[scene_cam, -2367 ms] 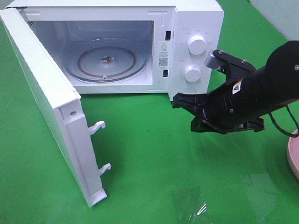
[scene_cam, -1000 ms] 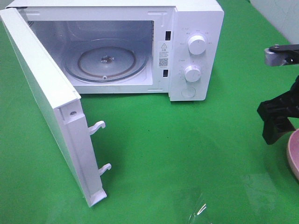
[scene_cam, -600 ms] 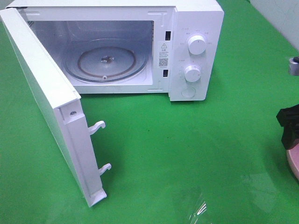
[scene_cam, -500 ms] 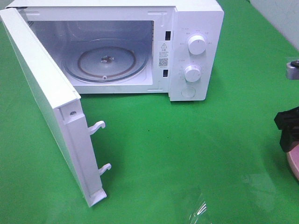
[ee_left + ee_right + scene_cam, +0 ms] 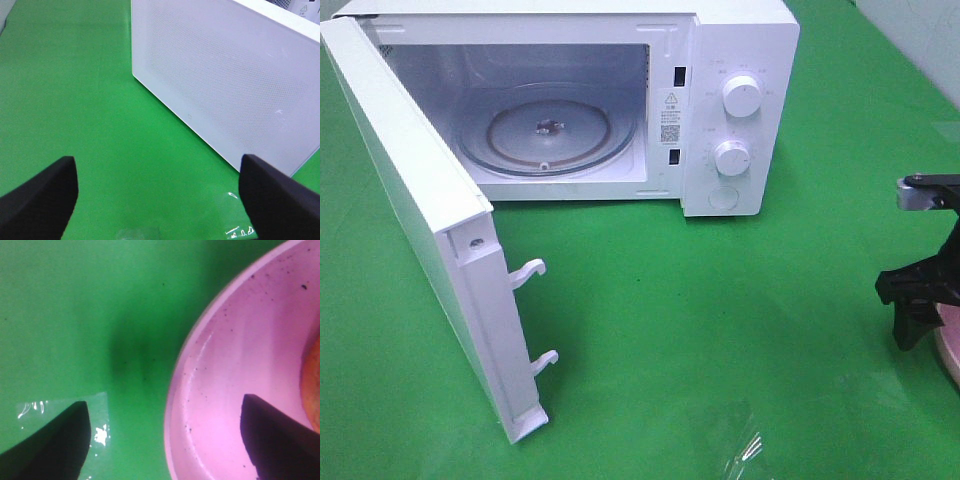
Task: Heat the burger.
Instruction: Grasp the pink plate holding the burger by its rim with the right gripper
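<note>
Only a sliver of the burger's golden-brown bun (image 5: 312,385) shows, at the edge of the right wrist view, lying on the pink plate (image 5: 235,390). My right gripper (image 5: 165,445) hangs open over the plate's rim, with one finger above the green cloth and the other above the plate's inside, holding nothing. From the high camera that gripper (image 5: 917,315) is at the far right, beside the plate's edge (image 5: 952,350). My left gripper (image 5: 160,205) is open and empty over the cloth, facing the outer side of the microwave door (image 5: 225,75).
The white microwave (image 5: 740,60) stands at the back with its door (image 5: 420,200) swung wide open to the left. Its glass turntable (image 5: 545,130) is bare. A shiny clear patch (image 5: 745,445) lies on the green cloth near the front.
My right arm has swung from in front of the microwave's knobs to the far right over the pink plate, then shifted slightly back left. The left gripper has not moved.
</note>
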Motion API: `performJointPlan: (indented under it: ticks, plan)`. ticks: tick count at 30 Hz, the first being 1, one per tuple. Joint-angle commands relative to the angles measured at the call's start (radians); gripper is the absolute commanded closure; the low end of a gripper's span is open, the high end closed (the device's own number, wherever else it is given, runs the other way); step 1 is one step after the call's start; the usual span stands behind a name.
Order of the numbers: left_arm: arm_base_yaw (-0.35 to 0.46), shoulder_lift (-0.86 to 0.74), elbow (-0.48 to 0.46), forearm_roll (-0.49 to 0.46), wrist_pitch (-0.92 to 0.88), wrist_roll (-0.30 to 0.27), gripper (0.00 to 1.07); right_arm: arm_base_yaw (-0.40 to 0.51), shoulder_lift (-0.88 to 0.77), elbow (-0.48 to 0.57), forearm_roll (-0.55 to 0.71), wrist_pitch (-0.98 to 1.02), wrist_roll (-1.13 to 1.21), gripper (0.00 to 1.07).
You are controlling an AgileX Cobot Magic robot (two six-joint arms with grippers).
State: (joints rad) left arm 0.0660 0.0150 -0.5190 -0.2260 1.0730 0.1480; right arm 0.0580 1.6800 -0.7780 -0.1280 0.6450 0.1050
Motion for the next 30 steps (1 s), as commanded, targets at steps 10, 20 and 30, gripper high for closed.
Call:
performJointPlan:
  ticks: [10,20,30]
  plan:
    - [0.002,-0.002,0.003,-0.002,0.000,0.002,0.26,-0.009,0.123,0.004,-0.106,-0.063,0.091,0.31]
    - [0.002,-0.002,0.003,-0.002,0.000,0.002,0.26,-0.009,0.128,0.004,-0.106,-0.063,0.122,0.45]
    - [0.002,-0.002,0.003,-0.002,0.000,0.002,0.26,-0.009,0.128,0.059,-0.106,-0.098,0.135,0.97]
